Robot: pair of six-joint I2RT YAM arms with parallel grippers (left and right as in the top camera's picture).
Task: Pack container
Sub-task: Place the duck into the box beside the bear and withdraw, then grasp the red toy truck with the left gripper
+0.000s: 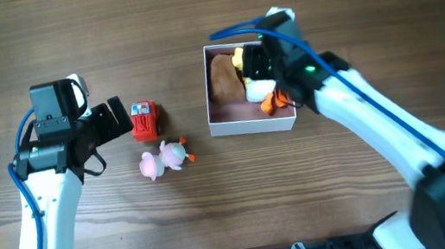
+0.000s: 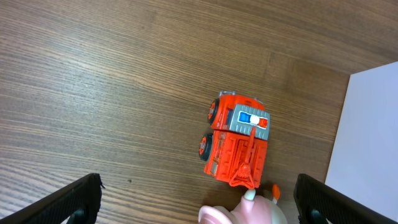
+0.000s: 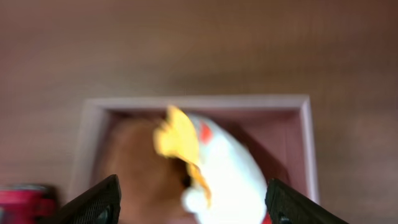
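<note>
The container (image 1: pixel 253 126) sits on the table (image 1: pixel 345 2), right of centre, holding a brown toy (image 1: pixel 223 79) and a white-and-yellow toy (image 3: pixel 217 162). The right gripper (image 3: pixel 191 193) hangs above it, jaws wide apart, gripping nothing. The left gripper (image 2: pixel 199 186), also spread, hovers just left of a red fire truck (image 2: pixel 236 143).

Container (image 1: pixel 253 126): small square box, open top, thin white walls, pale pink inside. Sits upright, flat, right of centre in the overhead view. Holds a brown toy (image 1: pixel 223 79) at its left side, with a white-and-yellow toy (image 3: pixel 224 168) beside it
</note>
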